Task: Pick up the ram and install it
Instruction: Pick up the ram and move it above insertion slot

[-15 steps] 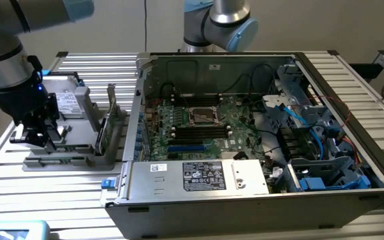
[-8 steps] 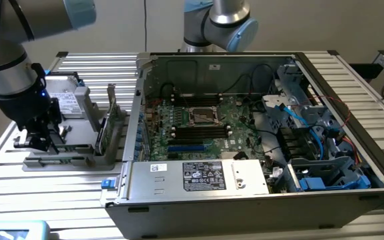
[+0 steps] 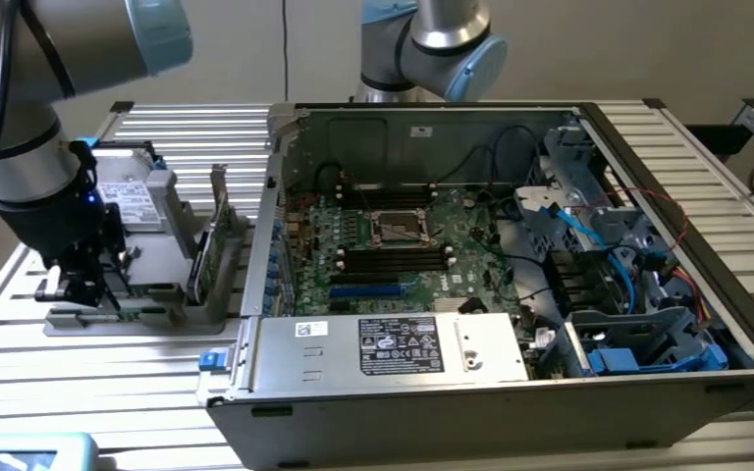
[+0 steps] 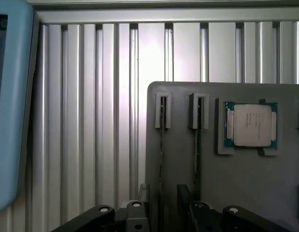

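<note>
- One gripper (image 3: 70, 287) hangs at the exterior view's left, low over a grey holder (image 3: 213, 312) on the slatted table (image 3: 89, 383).
- Jaws: released and spread apart. In the wrist view the fingers (image 4: 184, 200) stand one on each side of the ram (image 4: 162, 145).
- Ram: seated on edge in a holder slot and seen edge-on as a thin dark line. A second stick (image 4: 197, 150) stands in the neighbouring slot, just beside it.
- Processor chip (image 4: 249, 124): lies flat in a recess of the same holder.
- Computer case (image 3: 509, 392): lies open at the exterior view's centre, well apart from the gripper, with its motherboard (image 3: 391, 245) exposed.
</note>
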### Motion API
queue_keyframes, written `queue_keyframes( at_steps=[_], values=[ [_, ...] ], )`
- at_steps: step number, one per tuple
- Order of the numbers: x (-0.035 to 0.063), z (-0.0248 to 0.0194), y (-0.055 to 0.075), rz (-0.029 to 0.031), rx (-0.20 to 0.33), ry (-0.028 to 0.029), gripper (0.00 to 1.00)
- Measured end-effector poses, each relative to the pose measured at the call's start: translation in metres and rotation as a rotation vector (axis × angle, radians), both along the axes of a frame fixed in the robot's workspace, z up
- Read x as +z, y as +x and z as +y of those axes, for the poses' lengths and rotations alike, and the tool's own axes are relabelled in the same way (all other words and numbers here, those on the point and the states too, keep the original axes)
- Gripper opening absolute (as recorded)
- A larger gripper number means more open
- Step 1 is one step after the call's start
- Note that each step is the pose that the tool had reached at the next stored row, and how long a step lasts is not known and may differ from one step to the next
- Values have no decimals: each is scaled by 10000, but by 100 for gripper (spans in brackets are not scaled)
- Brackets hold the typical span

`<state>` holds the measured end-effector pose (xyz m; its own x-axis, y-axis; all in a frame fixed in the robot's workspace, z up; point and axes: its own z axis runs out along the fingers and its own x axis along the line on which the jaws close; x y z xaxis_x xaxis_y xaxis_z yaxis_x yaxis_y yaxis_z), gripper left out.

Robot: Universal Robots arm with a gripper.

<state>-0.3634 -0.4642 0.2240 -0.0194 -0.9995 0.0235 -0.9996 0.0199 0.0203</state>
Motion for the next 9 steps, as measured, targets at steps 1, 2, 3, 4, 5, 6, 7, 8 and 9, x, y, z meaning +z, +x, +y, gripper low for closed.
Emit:
queue_keyframes(
  at_steps=[1, 2, 3, 4, 5, 6, 7, 8, 9],
  values=[
    [-18, -1, 0, -1, 1, 0, 36],
    [-36, -2, 0, -4, 2, -1, 36],
    [-54, -3, 0, -8, 4, -1, 36],
    [-71, -4, 0, -15, 5, 0, 36],
    [-85, -4, 0, -19, 5, -1, 36],
    [-99, -4, 0, -21, 5, -1, 36],
    [-111, -5, 1, -22, 5, -1, 36],
    [-121, -4, 1, -21, 5, -1, 36],
    [-132, -4, 0, -22, 5, -1, 36]
  ],
)
